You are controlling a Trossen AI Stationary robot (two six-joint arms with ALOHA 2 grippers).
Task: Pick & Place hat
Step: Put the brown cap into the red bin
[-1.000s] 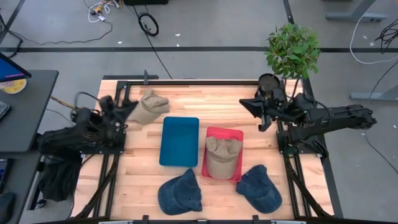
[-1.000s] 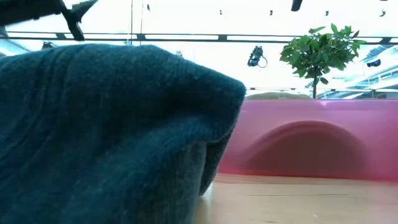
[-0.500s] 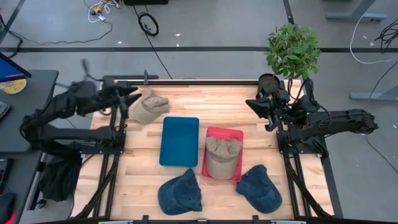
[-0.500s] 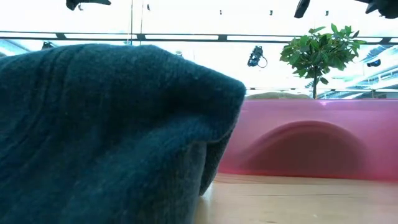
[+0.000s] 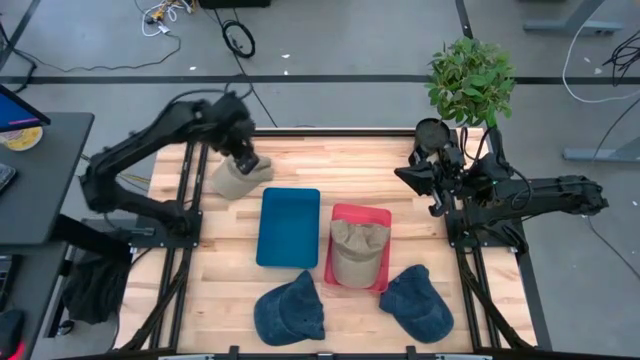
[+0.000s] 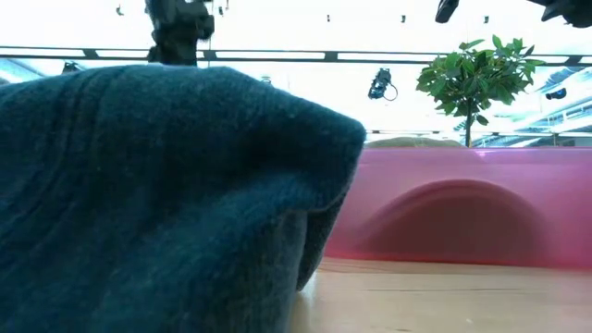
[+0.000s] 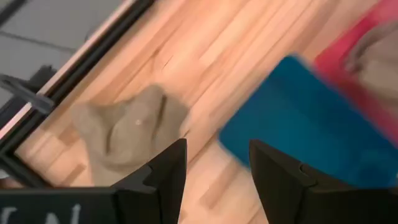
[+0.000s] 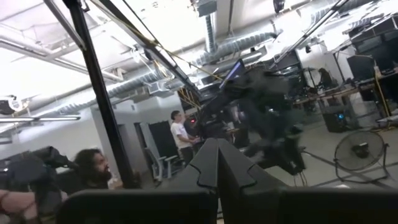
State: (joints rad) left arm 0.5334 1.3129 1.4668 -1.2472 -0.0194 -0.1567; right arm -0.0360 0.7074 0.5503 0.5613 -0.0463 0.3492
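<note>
Left pincer, fingers apart and empty, hovers directly above the tan hat, a soft crumpled cloth cap at the worktop's far-left corner, near the flat blue tray. Right pincer sits closed, well apart at the right edge, so the left arm is nearer.

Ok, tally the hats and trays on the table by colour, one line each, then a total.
Tan fabric hats: 2, one at the table's far left corner, one in the red tray
Dark blue denim hats: 2
Blue plastic tray: 1
Red plastic tray: 1
Total: 6
</note>
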